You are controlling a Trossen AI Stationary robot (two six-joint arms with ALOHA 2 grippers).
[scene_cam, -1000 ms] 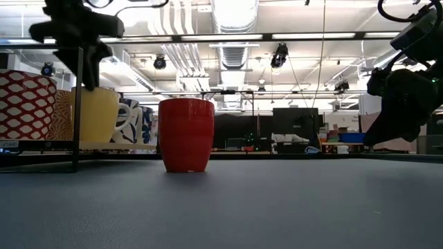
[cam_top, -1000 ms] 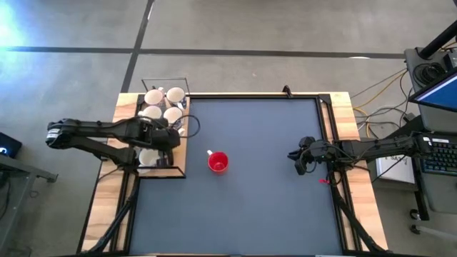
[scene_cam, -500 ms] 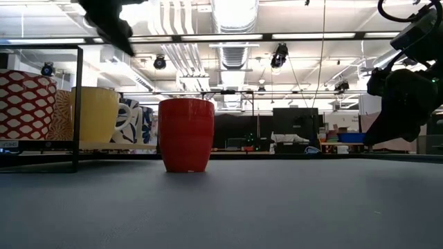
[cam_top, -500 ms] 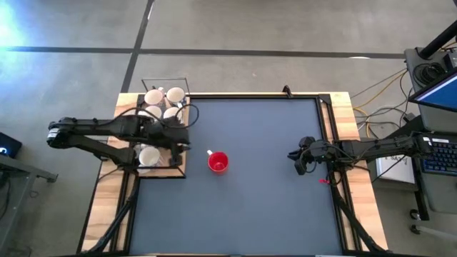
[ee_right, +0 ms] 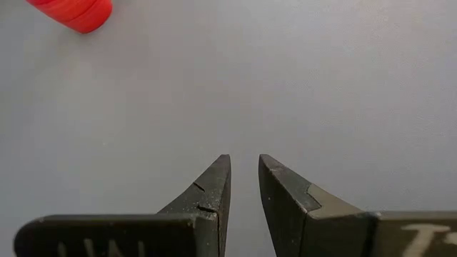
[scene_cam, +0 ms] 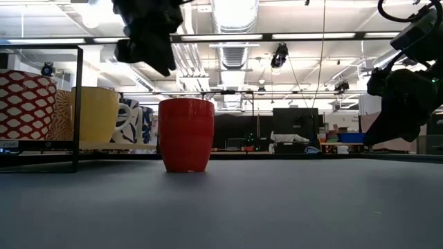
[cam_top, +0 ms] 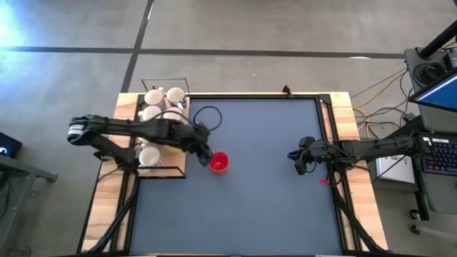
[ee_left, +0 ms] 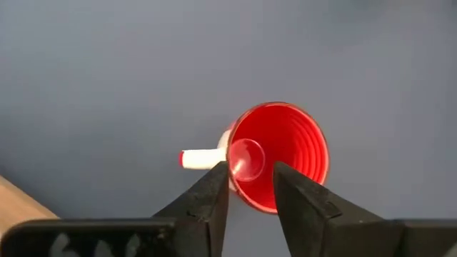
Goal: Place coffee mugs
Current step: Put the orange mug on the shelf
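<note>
Upright on the dark surface (cam_top: 271,207): 1 red mug (cam_top: 218,163), mouth open to above, with a white handle (ee_left: 202,158) on its side. Nothing inside it in the left wrist view.

Just beside the red mug, on the side of the rack, and higher than its rim: the left claw (cam_top: 207,155). In the low view clearly above the red mug and not touching it (scene_cam: 149,41). Released, with both fingers (ee_left: 214,191) parted and nothing between them; past the gap, only the wall of the red mug below.

A little apart from the red mug, under the left arm: a black wire rack (cam_top: 163,173) on the wooden edge, with the other mugs in it. From above, at least 4 white mugs (cam_top: 153,96) visible there, some partly hidden under the arm, so cannot count all. From the low view, behind the red mug to the same side: 1 yellow-orange mug (scene_cam: 97,114), 1 mug with a red and white pattern (scene_cam: 24,104) and 1 white mug with blue marks (scene_cam: 131,121).

Far from the red mug on the opposite side, near the border of the surface: the right claw (cam_top: 300,163), waiting. Fingers parted only a little, grasping nothing, only bare surface under them.
</note>
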